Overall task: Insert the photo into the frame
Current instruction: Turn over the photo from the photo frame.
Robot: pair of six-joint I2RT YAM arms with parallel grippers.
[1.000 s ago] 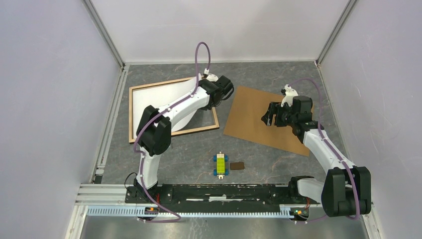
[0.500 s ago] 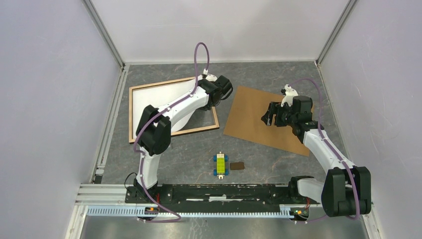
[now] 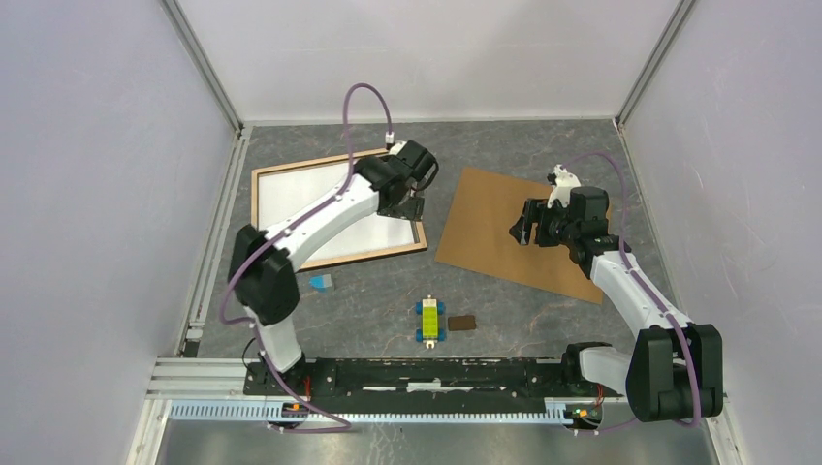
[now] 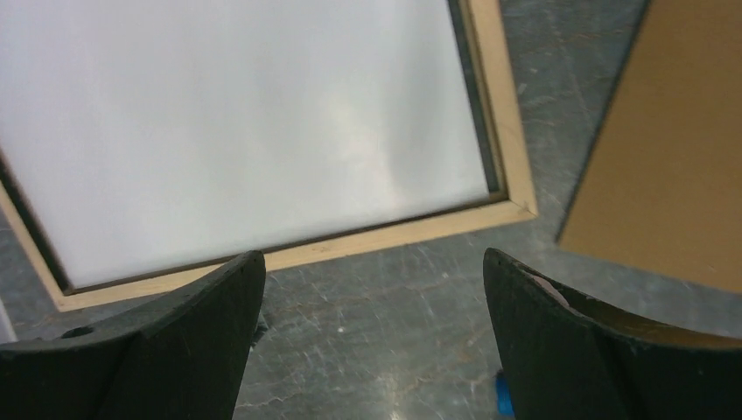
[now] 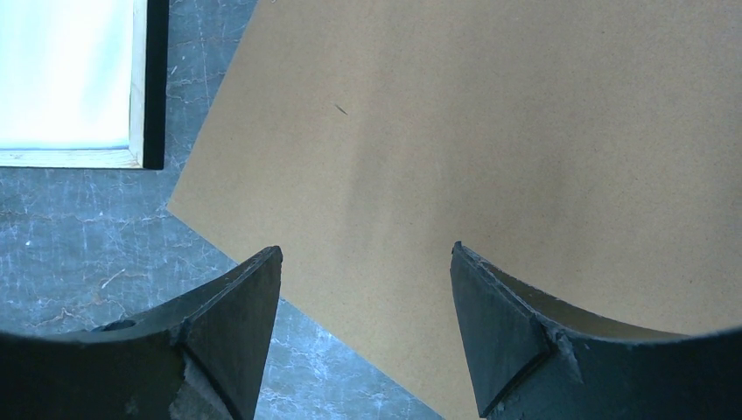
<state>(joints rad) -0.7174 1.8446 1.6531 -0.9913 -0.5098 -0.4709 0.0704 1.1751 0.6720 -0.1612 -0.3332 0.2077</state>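
L gripper (image 4: pixel 372 262): jaws spread wide, nothing btwn them. It hangs by the right-hand rail of the thin-railed, light-tan wooden rectangular picture frame (image 3: pixel 339 259). L wrist view looks down past the fingers onto two frame corners & bare tabletop.

Frame lies flat on the left half of the grey marbled table (image 3: pixel 543 145), turned a little off square. The photo (image 3: pixel 291 194), a large rectangular sheet showing only a plain white, slightly shiny face here, sits flat inside the frame opening. A thin dark gap runs btwn its edges & the rails.

R gripper (image 5: pixel 366 252): jaws also apart, gripping nothing, poised over the plain brown rectangular backing board (image 3: pixel 480 223). The tips don't touch it. Board lies flat to the right of the frame, near but apart from it, rotated.

Front centre: small yellow-green block w/ blue ends (image 3: pixel 429 320), w/ a small dark-brown rectangular chip (image 3: pixel 462 323) just beside it. A small blue scrap (image 3: pixel 320 282) lies near the frame's near rail.
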